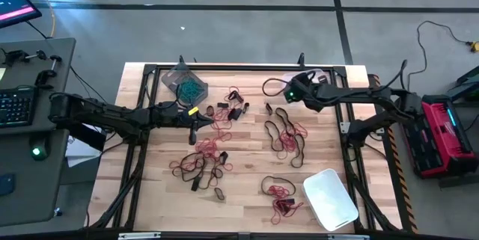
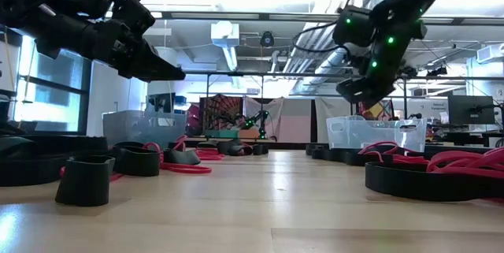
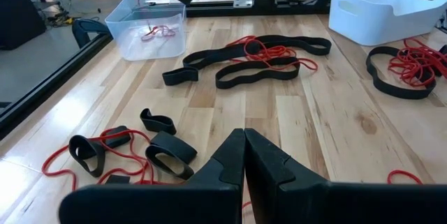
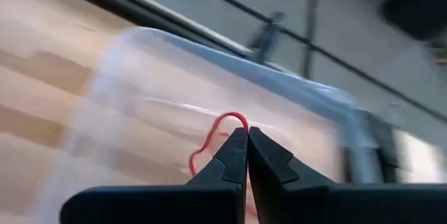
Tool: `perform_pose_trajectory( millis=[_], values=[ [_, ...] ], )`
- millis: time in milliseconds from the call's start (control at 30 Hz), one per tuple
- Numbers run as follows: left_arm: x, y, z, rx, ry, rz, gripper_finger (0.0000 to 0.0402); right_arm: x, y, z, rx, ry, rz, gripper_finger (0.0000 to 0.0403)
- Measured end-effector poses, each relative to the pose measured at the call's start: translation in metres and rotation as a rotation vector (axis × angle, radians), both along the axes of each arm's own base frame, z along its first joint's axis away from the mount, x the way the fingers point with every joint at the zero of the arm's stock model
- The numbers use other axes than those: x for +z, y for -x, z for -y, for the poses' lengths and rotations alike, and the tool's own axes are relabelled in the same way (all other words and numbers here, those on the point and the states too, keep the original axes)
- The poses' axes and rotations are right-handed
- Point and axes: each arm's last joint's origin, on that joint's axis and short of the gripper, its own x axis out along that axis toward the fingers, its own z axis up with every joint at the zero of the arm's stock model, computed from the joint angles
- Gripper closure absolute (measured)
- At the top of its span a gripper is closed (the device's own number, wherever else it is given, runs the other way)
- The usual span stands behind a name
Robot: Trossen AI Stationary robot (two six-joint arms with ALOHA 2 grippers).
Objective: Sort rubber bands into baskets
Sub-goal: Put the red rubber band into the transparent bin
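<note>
Red and black rubber bands lie in loose heaps on the wooden table. Teal ones lie in the grey-tinted basket at the far left. My right gripper is shut on a red band above the clear basket at the far edge, which has red bands in it. My left gripper is shut and empty, held above the bands left of the table's middle. The whitish basket stands near the front right. My right gripper pinches the red band at the top of its loop between its two fingertips, from above and slanting down. The band hangs slack beside the fingers, clear of the table, over the clear basket.
Short thick black bands and a red one lie just below my left gripper. Long black loops cross the table's middle. A black frame rail runs along the far edge. Bare wood lies near the front left.
</note>
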Motion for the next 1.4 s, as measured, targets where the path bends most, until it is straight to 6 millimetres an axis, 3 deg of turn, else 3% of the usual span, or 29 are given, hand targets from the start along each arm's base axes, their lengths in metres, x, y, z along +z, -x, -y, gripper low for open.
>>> perform_pose_trajectory(
  millis=[167,400,733,867,1000,1167,1400],
  values=[
    [0.000,0.000,0.000,0.000,0.000,0.000,0.0401,-0.001,-0.003,0.008,0.055,-0.046,0.085,0.0402],
    [0.000,0.000,0.000,0.000,0.000,0.000,0.0401,-0.001,0.005,0.018,-0.017,-0.057,0.089,0.0396],
    [0.000,0.000,0.000,0.000,0.001,0.001,0.0401,-0.004,0.015,0.015,-0.061,-0.106,0.030,0.0299],
    [0.000,0.000,0.000,0.000,0.000,0.002,0.0401,0.002,0.016,0.008,-0.040,-0.104,0.028,0.0297],
    [0.000,0.000,0.000,0.000,0.001,0.002,0.0401,0.012,0.015,-0.008,0.038,-0.110,0.056,0.0334],
    [0.000,0.000,0.000,0.000,0.001,0.002,0.0401,0.019,0.006,-0.045,0.270,-0.255,0.121,0.0394],
    [0.000,0.000,0.000,0.001,0.001,0.002,0.0401,0.015,-0.008,-0.102,0.555,-0.415,0.122,0.0361]
  ],
)
